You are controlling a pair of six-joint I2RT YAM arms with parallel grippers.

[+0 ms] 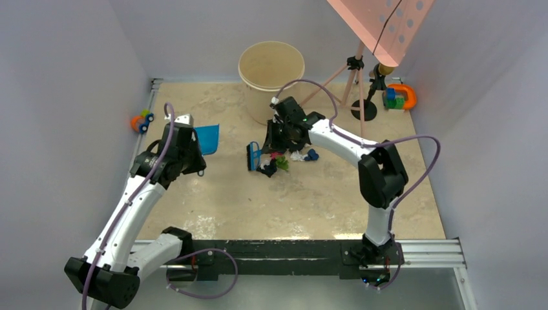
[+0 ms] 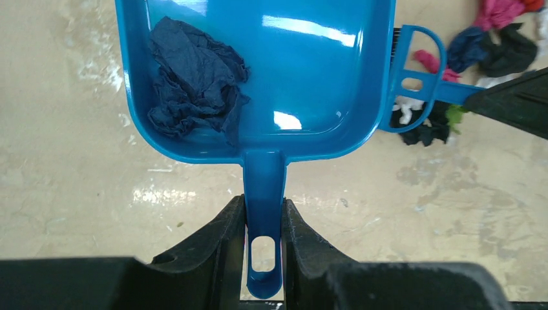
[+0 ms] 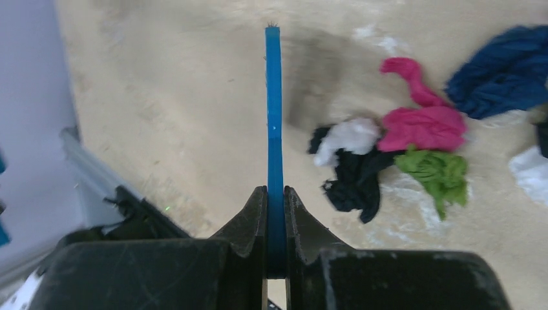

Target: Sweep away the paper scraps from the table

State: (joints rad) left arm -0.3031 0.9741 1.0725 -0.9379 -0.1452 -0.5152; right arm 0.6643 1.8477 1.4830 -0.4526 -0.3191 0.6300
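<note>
My left gripper [image 2: 264, 205] is shut on the handle of a blue dustpan [image 2: 304, 84], which is held above the table [image 1: 304, 200] at the left [image 1: 208, 138]. One dark blue crumpled scrap [image 2: 194, 81] sits inside the pan. My right gripper [image 3: 275, 192] is shut on a blue brush [image 3: 274, 123], seen edge-on; from above the brush [image 1: 253, 155] stands just left of the paper scraps [image 1: 284, 161]. Pink [image 3: 423, 126], green [image 3: 436, 171], black [image 3: 352, 184], white [image 3: 349, 135] and dark blue [image 3: 504, 71] wads lie to the right of the brush.
A beige bucket [image 1: 271, 64] stands at the back centre. An orange-blue toy car [image 1: 142, 121] sits at the left rail. Coloured blocks with an orange ring [image 1: 399, 97] lie at the back right, beside a tripod stand [image 1: 362, 97].
</note>
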